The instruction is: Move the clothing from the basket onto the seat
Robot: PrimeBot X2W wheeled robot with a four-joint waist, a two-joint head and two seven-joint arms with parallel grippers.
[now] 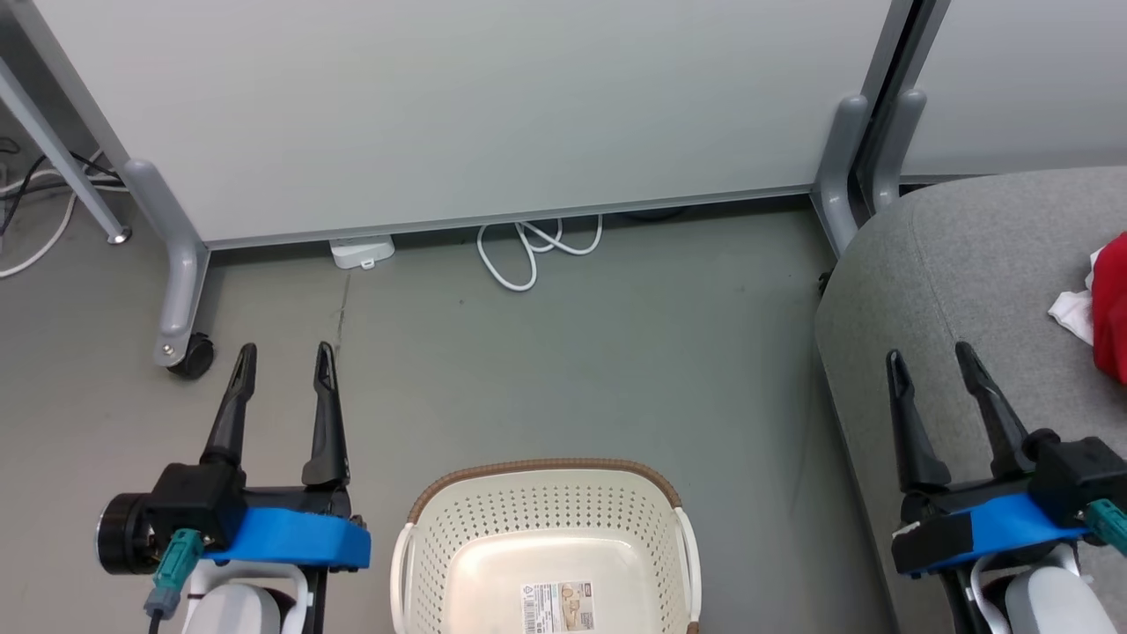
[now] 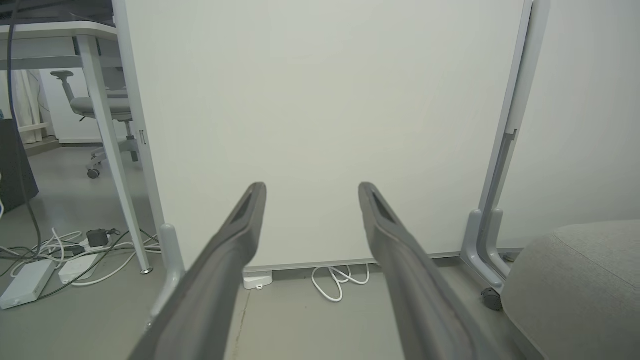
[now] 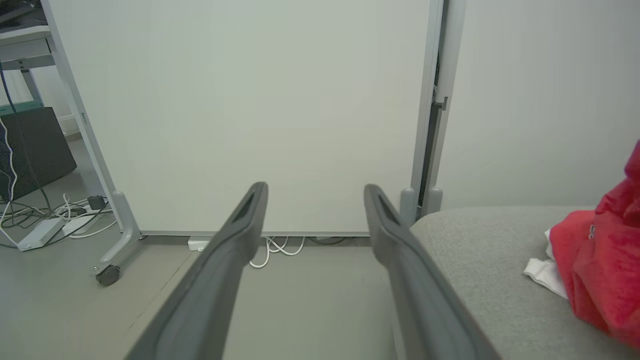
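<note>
Grey floor (image 1: 563,352) under basket (image 1: 546,515), clothing (image 1: 1114,308) on seat (image 1: 968,291), left gripper (image 1: 287,348) and right gripper (image 1: 930,350) jaws wide apart, empty.

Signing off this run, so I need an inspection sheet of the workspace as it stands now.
Surface: grey floor; the basket stands on it.
Job's things: basket's visible base bare, label showing; red and white clothing lies on the seat.
Clutter: white adapter box by the partition panels.
Grippers: left gripper and right gripper open, holding nothing.
Cables: white cable looped under the partition panels; more cables at far left.
Surroundings: partition panels on castors; desk and office chair beyond.
</note>
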